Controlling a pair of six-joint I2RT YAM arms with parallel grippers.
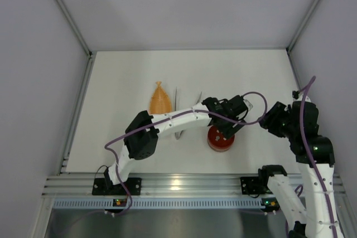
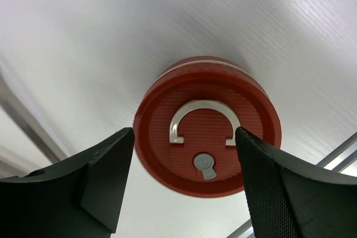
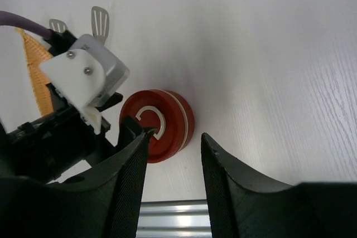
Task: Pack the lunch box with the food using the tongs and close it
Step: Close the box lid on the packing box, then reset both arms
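The lunch box (image 1: 221,140) stands near the table's front edge with its red lid (image 2: 207,126) on; the lid's white curved mark faces up. My left gripper (image 1: 230,122) hovers just above it, open, its fingers (image 2: 106,176) on either side of the lid and not touching it. In the right wrist view the lunch box (image 3: 160,124) lies ahead of my right gripper (image 3: 174,136), which is open, holds nothing and is off to the box's right (image 1: 268,121). The tongs (image 1: 177,107) lie on the table behind the left arm. The food is hidden.
An orange mesh bag (image 1: 160,100) lies left of the tongs. A metal rail (image 1: 178,185) runs along the table's near edge, close to the box. White walls enclose the table on three sides.
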